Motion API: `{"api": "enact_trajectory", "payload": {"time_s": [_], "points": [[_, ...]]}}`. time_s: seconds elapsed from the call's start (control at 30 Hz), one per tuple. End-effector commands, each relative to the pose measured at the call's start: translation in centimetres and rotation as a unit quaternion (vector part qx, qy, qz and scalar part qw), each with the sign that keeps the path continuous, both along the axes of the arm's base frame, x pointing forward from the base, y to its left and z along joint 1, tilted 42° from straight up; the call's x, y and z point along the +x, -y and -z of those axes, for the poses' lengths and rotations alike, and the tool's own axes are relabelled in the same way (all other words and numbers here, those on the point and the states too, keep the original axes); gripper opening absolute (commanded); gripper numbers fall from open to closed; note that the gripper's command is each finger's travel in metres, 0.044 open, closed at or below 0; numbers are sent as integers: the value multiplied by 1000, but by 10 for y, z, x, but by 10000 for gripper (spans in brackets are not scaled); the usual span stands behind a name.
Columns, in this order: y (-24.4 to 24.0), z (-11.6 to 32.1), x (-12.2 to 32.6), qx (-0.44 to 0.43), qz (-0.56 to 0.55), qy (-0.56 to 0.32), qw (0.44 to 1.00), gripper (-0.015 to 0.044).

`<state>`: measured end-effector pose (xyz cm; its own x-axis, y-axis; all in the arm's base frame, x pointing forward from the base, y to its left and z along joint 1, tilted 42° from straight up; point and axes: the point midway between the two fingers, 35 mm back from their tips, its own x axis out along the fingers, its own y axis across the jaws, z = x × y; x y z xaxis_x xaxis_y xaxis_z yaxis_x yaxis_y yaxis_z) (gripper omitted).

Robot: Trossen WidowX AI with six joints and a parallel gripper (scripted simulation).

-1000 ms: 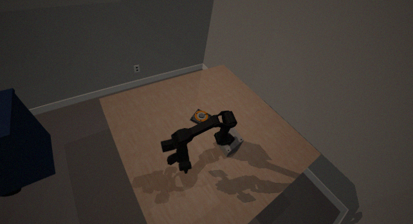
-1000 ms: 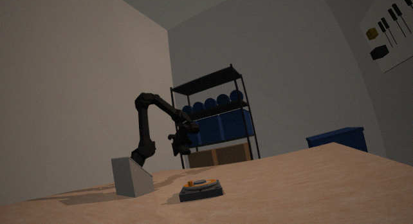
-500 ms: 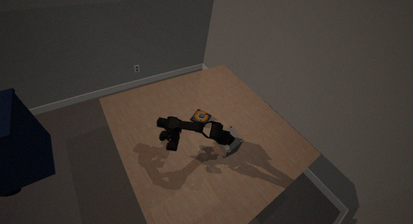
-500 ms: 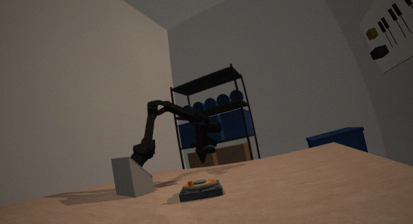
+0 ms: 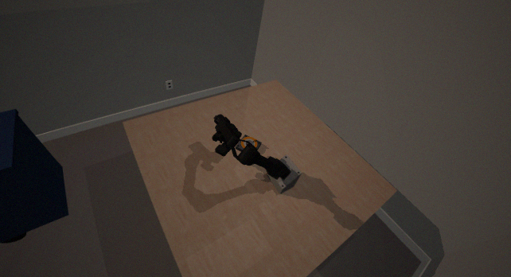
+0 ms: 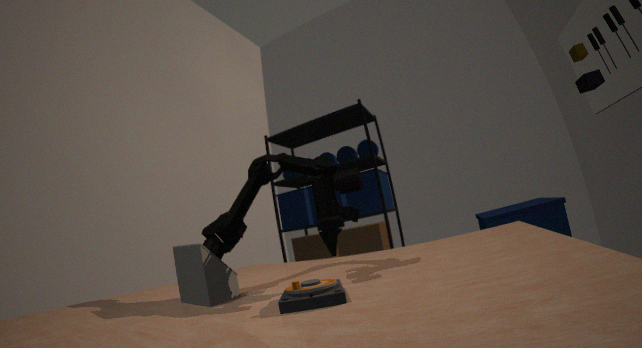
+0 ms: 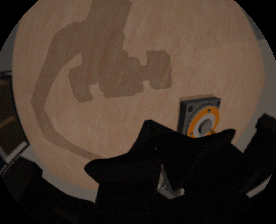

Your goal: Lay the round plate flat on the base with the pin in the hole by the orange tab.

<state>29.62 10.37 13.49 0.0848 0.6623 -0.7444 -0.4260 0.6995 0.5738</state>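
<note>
Matte black jointed arm [image 6: 240,206] of blocky links on a grey wedge-shaped mount [image 6: 202,281], tapering black jaws.

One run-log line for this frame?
gripper: shut, empty, pointing down | position: above table, beyond plate, no contact | plate: on base, orange tab up | task: not done

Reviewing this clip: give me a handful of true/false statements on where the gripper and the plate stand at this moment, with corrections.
1. The gripper points downward, above the table. True.
2. The gripper is shut on the plate's orange tab. False: its jaws are shut on nothing, and it hangs above, apart from the plate.
3. The round plate sits on the dark square base. True.
4. The arm's grey mount stands on the base. False: it stands on the table beside it.
</note>
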Motion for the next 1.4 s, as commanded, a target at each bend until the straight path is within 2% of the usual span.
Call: {"api": "enact_trajectory", "payload": {"time_s": [0.0, 0.23, 0.43, 0.63, 0.9, 1.37], "points": [[45, 33, 9, -9, 47, -42, 998, 0], [136, 96, 1, -4, 144, -115, 983, 0], [172, 124, -19, 22, 185, -153, 971, 0], [170, 127, -21, 23, 187, -154, 970, 0], [142, 159, -17, 24, 187, -154, 970, 0], [145, 162, -6, 24, 187, -154, 970, 0]]}}
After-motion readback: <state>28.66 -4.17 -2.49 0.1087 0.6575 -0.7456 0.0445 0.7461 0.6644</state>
